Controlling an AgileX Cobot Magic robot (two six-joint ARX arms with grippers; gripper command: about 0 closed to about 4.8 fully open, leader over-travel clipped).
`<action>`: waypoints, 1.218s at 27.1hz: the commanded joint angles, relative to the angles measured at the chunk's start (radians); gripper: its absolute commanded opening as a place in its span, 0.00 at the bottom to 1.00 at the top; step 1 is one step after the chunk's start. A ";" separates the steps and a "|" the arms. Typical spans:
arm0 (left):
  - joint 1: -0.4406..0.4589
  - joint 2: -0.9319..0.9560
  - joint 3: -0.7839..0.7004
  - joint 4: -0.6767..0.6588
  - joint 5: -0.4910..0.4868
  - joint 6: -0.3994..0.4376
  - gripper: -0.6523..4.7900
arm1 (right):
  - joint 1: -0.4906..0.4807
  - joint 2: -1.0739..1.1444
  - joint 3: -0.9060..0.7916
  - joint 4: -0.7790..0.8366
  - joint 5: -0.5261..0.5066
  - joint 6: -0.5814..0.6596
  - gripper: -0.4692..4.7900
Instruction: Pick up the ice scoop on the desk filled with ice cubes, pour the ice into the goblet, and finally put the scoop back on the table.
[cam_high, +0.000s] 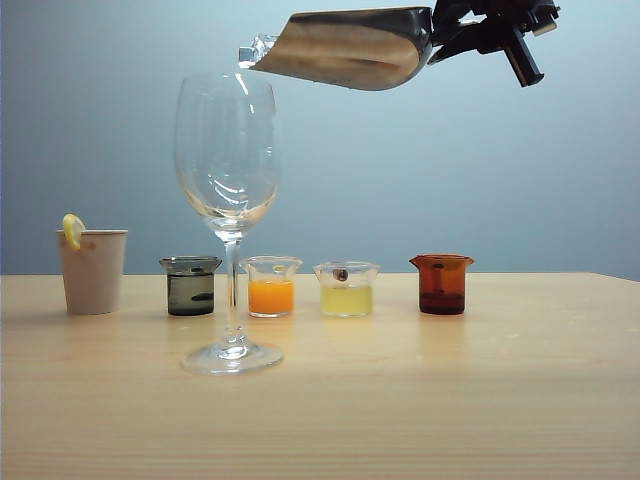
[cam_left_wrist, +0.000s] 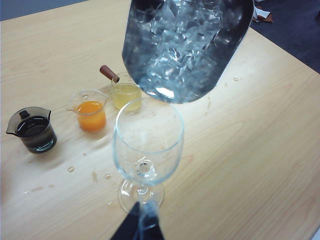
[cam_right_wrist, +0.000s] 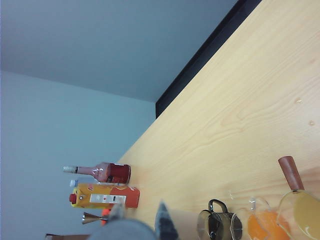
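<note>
One goblet (cam_high: 229, 200) stands nearest on the desk (cam_high: 450, 400), before four small beakers (cam_high: 346, 289) and one paper cup (cam_high: 92, 270). Above its rim, the right gripper (cam_high: 470, 25) clenches one tilted ice scoop (cam_high: 350, 48), ice cubes (cam_high: 256, 49) at its mouth. Whether the left gripper (cam_left_wrist: 139, 227), low beside the goblet's foot, is clenched I cannot tell.

The ice scoop (cam_high: 345, 47) handle is hidden inside the right hand (cam_high: 455, 30). The left hand (cam_left_wrist: 140, 225) is cropped; its opening is indeterminate.

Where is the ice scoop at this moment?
In the exterior view the ice scoop hangs top centre-right, held by the right gripper, tilted with its mouth just above the goblet rim, ice cubes at its lip.
</note>
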 joint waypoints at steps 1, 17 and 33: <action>0.001 -0.002 0.002 0.007 0.000 0.005 0.11 | 0.002 -0.008 0.011 0.053 -0.010 -0.007 0.08; 0.001 -0.002 0.002 0.007 0.000 0.005 0.11 | 0.030 -0.008 0.011 0.083 0.032 -0.050 0.08; 0.001 -0.002 0.002 0.007 0.000 0.005 0.11 | 0.030 -0.007 0.011 0.082 0.037 -0.050 0.08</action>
